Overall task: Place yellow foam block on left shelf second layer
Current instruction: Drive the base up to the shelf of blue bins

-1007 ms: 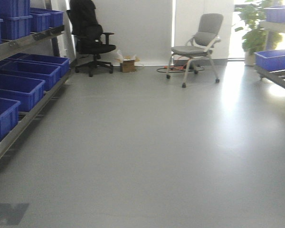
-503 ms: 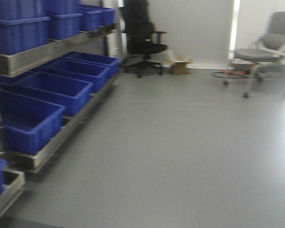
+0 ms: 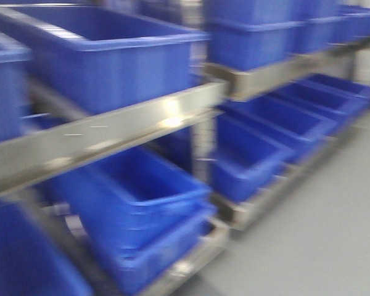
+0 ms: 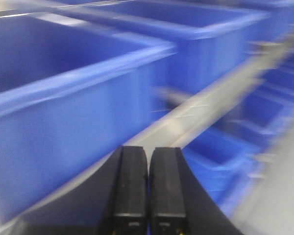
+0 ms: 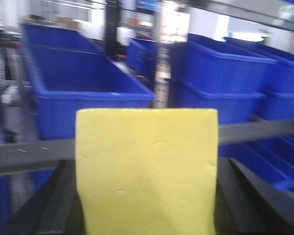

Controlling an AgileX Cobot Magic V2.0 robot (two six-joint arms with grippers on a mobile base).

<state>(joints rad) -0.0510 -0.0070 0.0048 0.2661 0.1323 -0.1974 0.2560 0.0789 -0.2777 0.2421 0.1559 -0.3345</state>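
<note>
Approach step: right gripper (image 5: 147, 218) grips the block (image 5: 147, 166); left gripper (image 4: 147, 191) is closed, empty. Next, reach onto the shelf (image 3: 111, 132).

Front and wrist cameras all face the shelved blue bins (image 3: 111, 61) closely.

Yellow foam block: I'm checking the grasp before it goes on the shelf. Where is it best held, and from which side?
By its two flat, parallel side faces, approached from the right wrist camera's side. The yellow foam block sits upright and square between the fingers of the right gripper, which flank it left and right. Foam probably gives, so a light squeeze should do.
</note>
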